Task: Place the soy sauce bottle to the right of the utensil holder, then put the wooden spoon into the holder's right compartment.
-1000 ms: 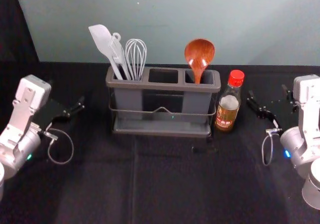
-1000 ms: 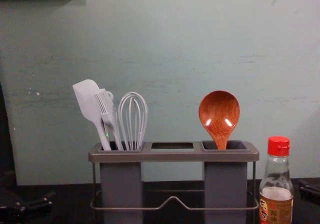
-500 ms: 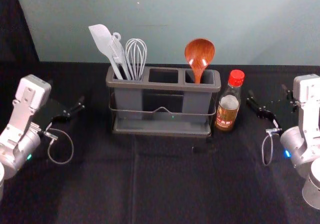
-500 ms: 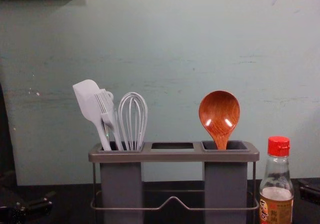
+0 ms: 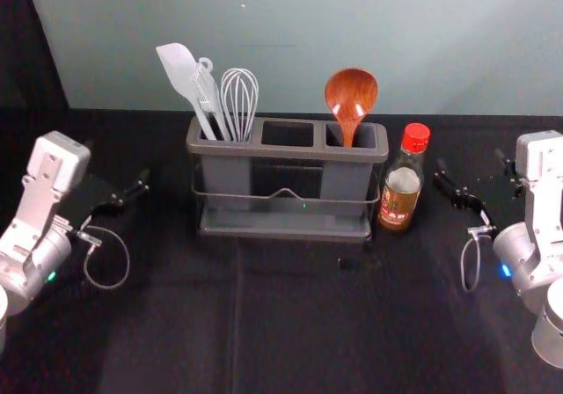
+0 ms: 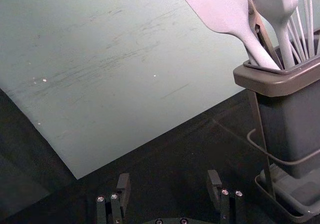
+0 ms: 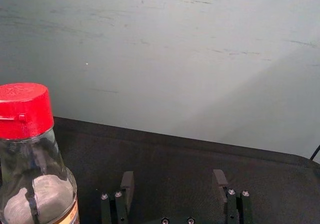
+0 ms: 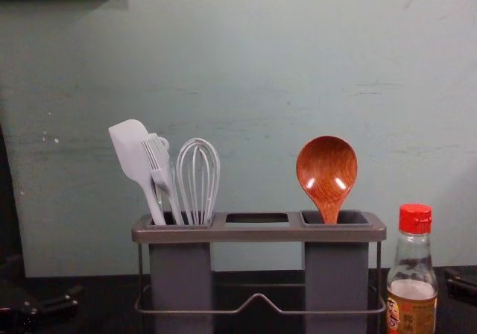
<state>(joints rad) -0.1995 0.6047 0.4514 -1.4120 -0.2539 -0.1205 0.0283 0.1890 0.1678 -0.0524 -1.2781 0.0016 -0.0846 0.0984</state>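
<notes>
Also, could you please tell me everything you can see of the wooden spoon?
The wooden spoon is reddish brown and glossy, with visible grain and a rounded bowl tapering into the handle. It stands bowl-up, its handle down in the right compartment of the utensil holder. The handle's lower part is hidden; no gripper touches it.

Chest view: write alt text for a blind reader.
A gray utensil holder has a wooden spoon in its right compartment, a spatula, brush and whisk in its left, and a red-capped soy sauce bottle standing to its right. The left gripper and right gripper are at opposite edges.
</notes>
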